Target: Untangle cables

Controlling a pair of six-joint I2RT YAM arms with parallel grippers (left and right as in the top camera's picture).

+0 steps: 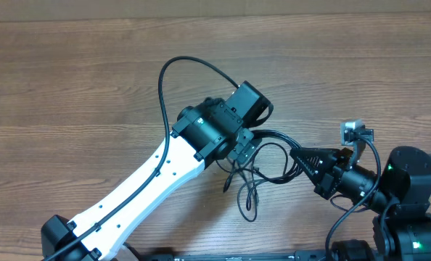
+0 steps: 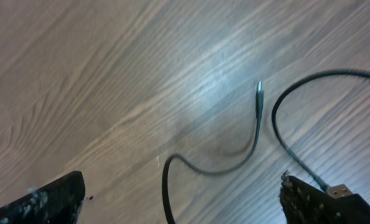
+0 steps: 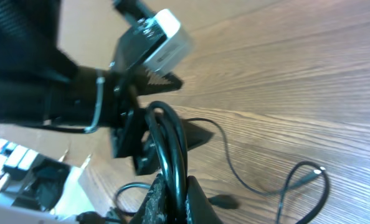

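Note:
The thin black cables (image 1: pixel 250 190) hang bunched from my right gripper above the wooden table between the two arms. My left gripper (image 1: pixel 241 151) hangs over the bunch. In the left wrist view it (image 2: pixel 182 182) is open and wide, with one thin cord (image 2: pixel 166 190) hanging above the table between its fingers. A metal-tipped plug (image 2: pixel 259 93) lies ahead, and a second cord loop (image 2: pixel 278 127) ends in a flat plug (image 2: pixel 341 190) by the right finger. My right gripper (image 1: pixel 295 154) points left at the bunch. In its wrist view it (image 3: pixel 175 190) is shut on a few cable strands (image 3: pixel 172 143) that rise from its fingers.
The left arm's own thicker black cable (image 1: pixel 173 72) arcs over the table behind its wrist. The left wrist camera block (image 3: pixel 163 34) sits close in front of the right gripper. Another loose cord loop with a plug (image 3: pixel 309 177) hangs above the table to the right.

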